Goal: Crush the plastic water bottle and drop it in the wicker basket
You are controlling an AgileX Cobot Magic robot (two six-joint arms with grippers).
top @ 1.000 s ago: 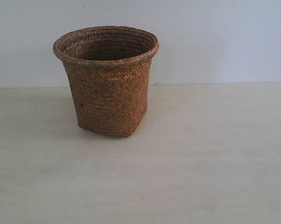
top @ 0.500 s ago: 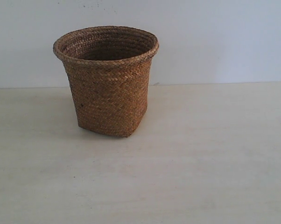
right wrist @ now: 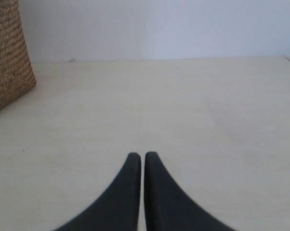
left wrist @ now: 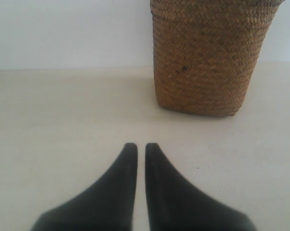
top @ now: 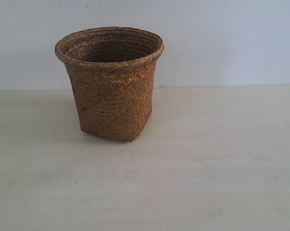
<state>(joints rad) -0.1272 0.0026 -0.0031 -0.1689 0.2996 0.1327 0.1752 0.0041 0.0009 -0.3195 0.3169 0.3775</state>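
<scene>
The wicker basket (top: pixel 111 96) stands upright on a pale wooden table (top: pixel 207 168), close to the plain light wall (top: pixel 222 43) that rises behind it. Its round braided rim (top: pixel 109 60) flares wider than the woven body, which narrows down to a squarish base resting flat on the tabletop. A small dark speck (top: pixel 84 109) marks the lower part of the weave. The upper rings of the inner wall show through the open mouth, but the bottom of the inside is hidden behind the near wall, so what lies in the basket cannot be told. The plastic water bottle shows in none of the three views. The left gripper (left wrist: pixel 141 147) hovers well above the table in front of the basket, well apart from it, its two black fingers (left wrist: pixel 117 183) drawn together with only a thin slit between them and nothing clamped there; the basket's base and lower body fill the far part of its wrist view. The right gripper (right wrist: pixel 142 156) sits over bare tabletop off to the basket's side, also well apart from it, with only an edge of the weave in its wrist view. Its black fingers (right wrist: pixel 166 192) are likewise pressed together, tips nearly touching, and they grip nothing.
</scene>
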